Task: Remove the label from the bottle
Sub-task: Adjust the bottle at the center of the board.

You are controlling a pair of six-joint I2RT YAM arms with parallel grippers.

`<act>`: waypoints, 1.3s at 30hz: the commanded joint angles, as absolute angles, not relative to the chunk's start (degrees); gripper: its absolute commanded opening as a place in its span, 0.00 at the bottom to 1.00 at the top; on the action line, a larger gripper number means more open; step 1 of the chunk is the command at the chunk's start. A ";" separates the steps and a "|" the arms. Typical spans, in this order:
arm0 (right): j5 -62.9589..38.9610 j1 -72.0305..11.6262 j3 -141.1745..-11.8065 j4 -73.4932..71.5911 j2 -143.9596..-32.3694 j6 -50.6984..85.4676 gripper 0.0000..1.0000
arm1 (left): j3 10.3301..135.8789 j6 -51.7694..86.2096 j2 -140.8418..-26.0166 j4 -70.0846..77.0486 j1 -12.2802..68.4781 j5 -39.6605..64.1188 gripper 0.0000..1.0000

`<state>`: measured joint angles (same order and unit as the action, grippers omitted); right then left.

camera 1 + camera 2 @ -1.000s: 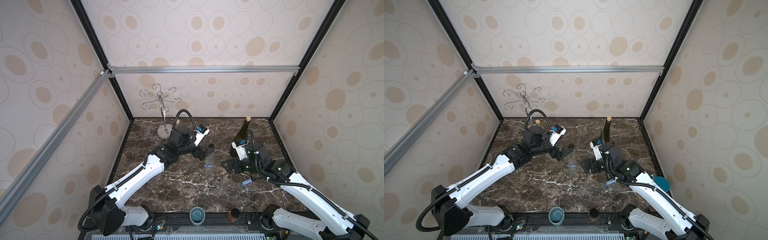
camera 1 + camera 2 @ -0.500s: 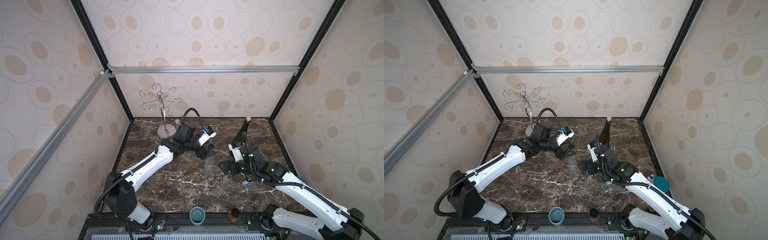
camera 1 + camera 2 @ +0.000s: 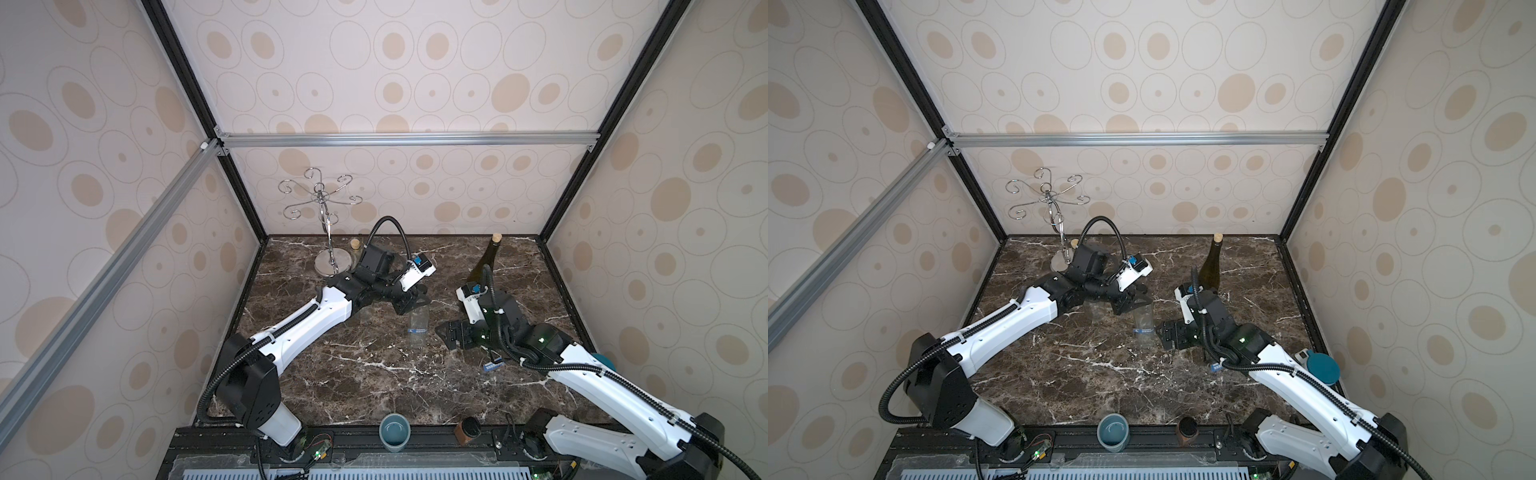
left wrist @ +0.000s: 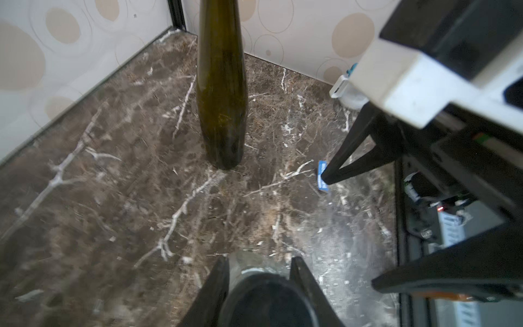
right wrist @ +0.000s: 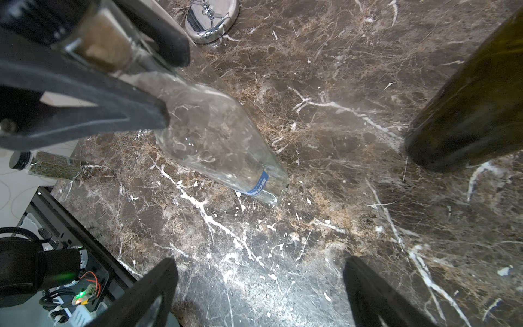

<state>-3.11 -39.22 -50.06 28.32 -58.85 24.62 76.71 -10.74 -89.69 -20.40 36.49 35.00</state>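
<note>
Your left gripper (image 3: pixel 409 306) clamps the upright clear bottle's (image 5: pixel 209 133) neck; its blue label (image 5: pixel 261 184), apparently near the base, faces your spread right gripper (image 5: pixel 260 264).

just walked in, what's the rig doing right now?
The left gripper is shut on the neck of the clear bottle, which stands on the marble table. The right gripper is open beside the bottle's lower part and holds nothing. The blue label is still on the bottle, near its base. A dark green bottle stands behind, untouched. A small blue scrap lies on the table by the right arm.
</note>
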 commanded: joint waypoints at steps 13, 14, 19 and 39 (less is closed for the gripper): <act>-2.29 -39.46 -52.27 28.30 -60.50 24.17 0.95 | 78.13 -8.42 -86.09 -17.17 36.12 30.47 0.16; -2.29 -39.46 -52.38 28.28 -60.48 24.08 0.95 | 78.17 -8.19 -86.00 -17.01 36.11 30.31 0.15; -1.98 -39.40 -53.34 28.88 -60.71 23.19 0.95 | 78.66 -7.56 -85.44 -17.26 36.12 29.36 0.14; -2.30 -35.45 -56.04 32.70 -58.37 21.13 0.96 | 82.08 4.80 -83.92 -17.53 36.29 15.96 0.08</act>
<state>-0.64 -36.27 -55.33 31.94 -59.70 21.71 78.04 0.38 -86.46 -20.36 36.42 19.44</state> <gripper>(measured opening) 0.966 0.319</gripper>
